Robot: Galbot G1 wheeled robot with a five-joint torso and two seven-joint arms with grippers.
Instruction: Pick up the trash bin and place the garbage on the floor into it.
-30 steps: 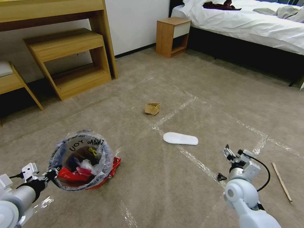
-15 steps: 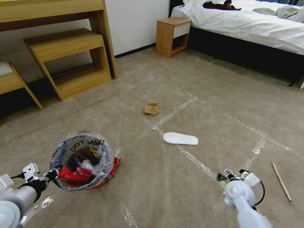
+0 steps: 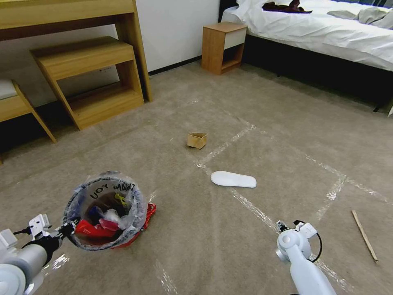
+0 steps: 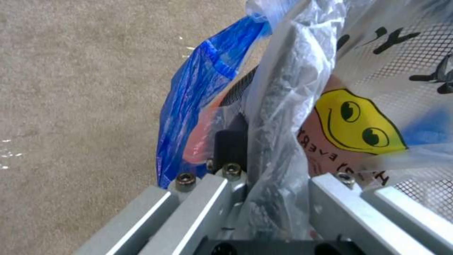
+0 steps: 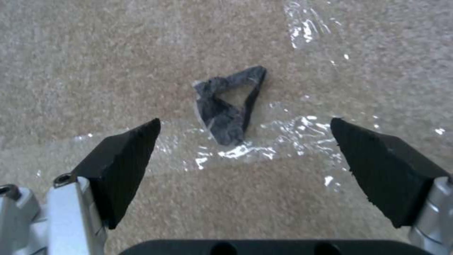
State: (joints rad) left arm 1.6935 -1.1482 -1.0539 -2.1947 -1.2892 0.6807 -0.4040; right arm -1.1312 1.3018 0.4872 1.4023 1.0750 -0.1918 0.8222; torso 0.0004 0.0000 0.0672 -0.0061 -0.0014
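The red trash bin is being held at the near left of the scene by the left gripper, whose jaws are being kept clamped on the rim and its clear plastic liner — the crinkled film with black lettering is being squeezed between the metal fingers in the left wrist view. Red wrappers and white crumpled paper are lying inside the bin, and it is tilted slightly toward the far side.

At the near right, the right gripper is being held low over the carpet, its two black pads spread wide apart and grasping nothing. Between and just beyond them a small dark crumpled scrap is lying on a strip of shiny clear tape, not touched by either pad.

Other litter is lying farther out on the floor: a flat white slipper near the middle beside a tape line, a small cardboard box beyond it, and a wooden stick at the far right of the carpet, well apart from the gripper.
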